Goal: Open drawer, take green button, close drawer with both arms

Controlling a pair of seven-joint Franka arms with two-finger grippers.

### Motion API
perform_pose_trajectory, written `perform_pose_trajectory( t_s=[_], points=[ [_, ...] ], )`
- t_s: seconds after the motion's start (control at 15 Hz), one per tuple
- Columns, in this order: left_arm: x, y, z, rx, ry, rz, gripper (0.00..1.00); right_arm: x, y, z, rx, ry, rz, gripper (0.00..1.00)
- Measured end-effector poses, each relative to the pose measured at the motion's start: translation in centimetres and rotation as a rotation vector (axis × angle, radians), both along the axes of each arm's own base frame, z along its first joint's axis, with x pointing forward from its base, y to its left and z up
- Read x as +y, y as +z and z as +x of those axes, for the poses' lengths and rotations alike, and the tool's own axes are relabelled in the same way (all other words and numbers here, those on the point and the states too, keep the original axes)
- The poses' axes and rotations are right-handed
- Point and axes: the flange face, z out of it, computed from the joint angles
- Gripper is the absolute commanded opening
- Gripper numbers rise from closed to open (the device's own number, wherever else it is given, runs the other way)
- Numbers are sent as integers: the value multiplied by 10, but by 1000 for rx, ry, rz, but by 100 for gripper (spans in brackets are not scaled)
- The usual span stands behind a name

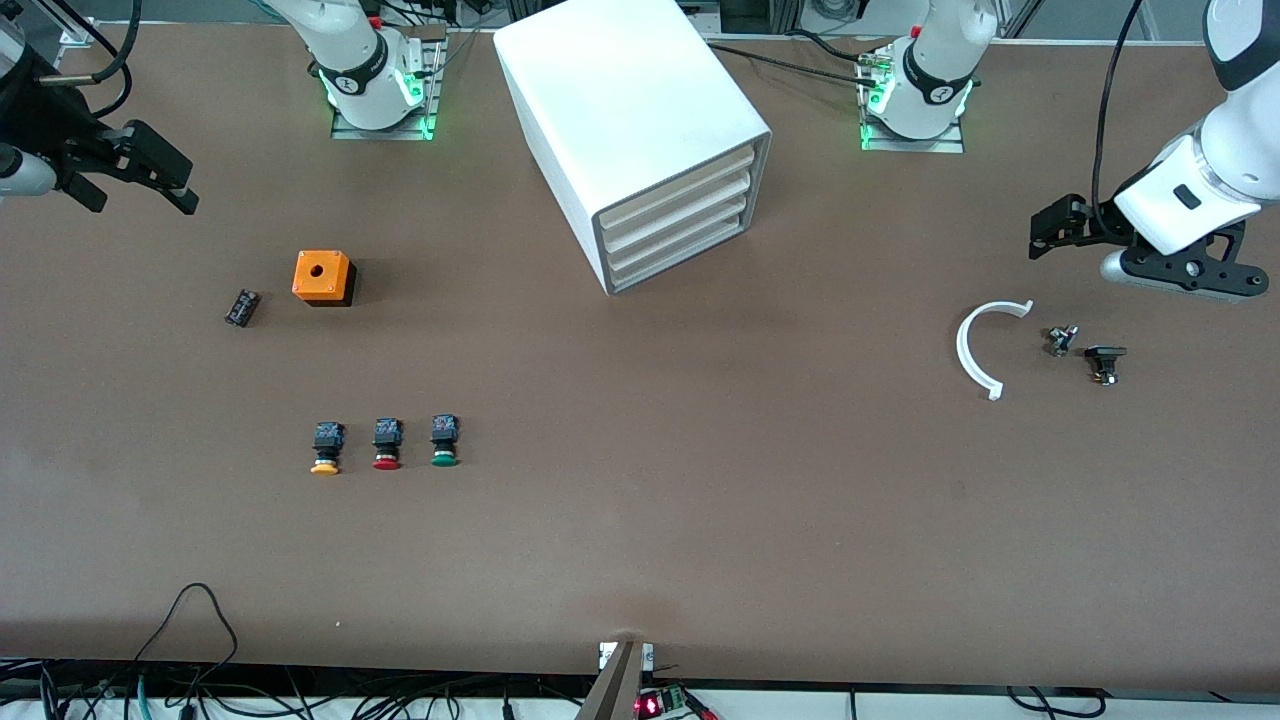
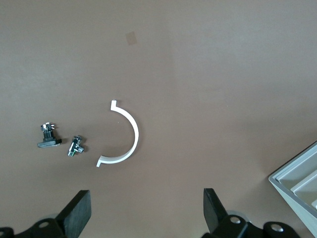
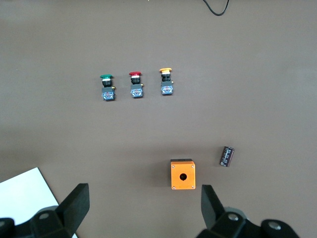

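Observation:
The white cabinet [image 1: 630, 120] stands mid-table near the bases, its four cream drawer fronts [image 1: 680, 225] all shut; one corner of it shows as cabinet edge [image 2: 297, 183] and cabinet top [image 3: 25, 193]. The green-capped button [image 1: 445, 441] [image 3: 107, 88] lies on the table, nearer the front camera than the cabinet, toward the right arm's end. My left gripper [image 1: 1050, 232] [image 2: 147, 213] hangs open and empty over bare table by a white arc. My right gripper [image 1: 185, 185] [image 3: 143, 208] hangs open and empty over the table at the right arm's end, close to an orange box.
A red-capped button [image 1: 387, 443] and a yellow-capped one [image 1: 327, 447] lie beside the green one. An orange box [image 1: 323, 277] and a small black part [image 1: 242, 307] sit near the right gripper. A white arc [image 1: 985, 345] and two small fittings [image 1: 1062, 340] [image 1: 1105, 362] lie below the left gripper.

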Motion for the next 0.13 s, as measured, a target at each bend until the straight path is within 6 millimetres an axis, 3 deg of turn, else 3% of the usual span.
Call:
perform_pose_trajectory(
  t_s=[0.13],
  points=[
    [-2, 3, -1, 5, 2, 1, 100, 0, 0, 0, 0, 0, 0, 100]
  ],
)
